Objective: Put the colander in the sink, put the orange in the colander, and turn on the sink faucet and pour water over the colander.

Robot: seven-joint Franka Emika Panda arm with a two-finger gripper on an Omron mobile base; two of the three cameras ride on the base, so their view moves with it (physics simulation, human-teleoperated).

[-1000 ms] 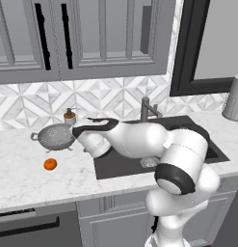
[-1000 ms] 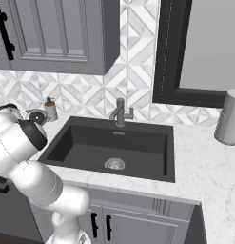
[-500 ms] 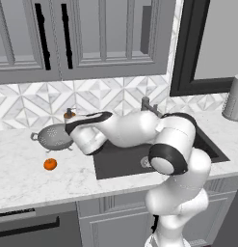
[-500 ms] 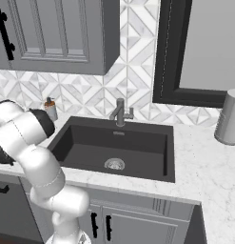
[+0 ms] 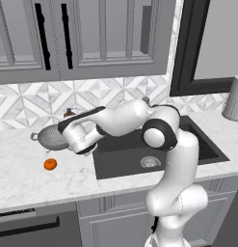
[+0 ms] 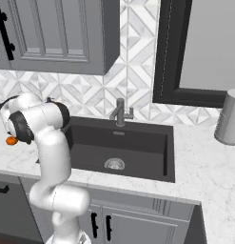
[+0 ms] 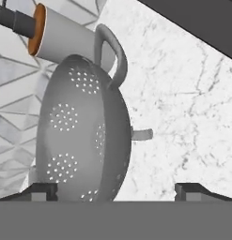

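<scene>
On the counter (image 5: pixel 24 173), upright colander (image 5: pixel 50 137), loop handles left-right, orange (image 5: pixel 50 164) beside.

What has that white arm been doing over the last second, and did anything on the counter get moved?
The arm swung further left, away from the dark sink basin, bringing its open gripper up to the silver perforated colander. Nothing was grasped. The colander, the small orange and the grey faucet stayed put.

Arm has swung further left over the counter, away from the sink (image 5: pixel 207 149), its wrist now right beside the colander (image 5: pixel 52 137) (a sec ago it sat nearer the basin's left edge). Elbow has lifted and stretched out. In the right base view the arm has moved right, away from the far left edge.
</scene>
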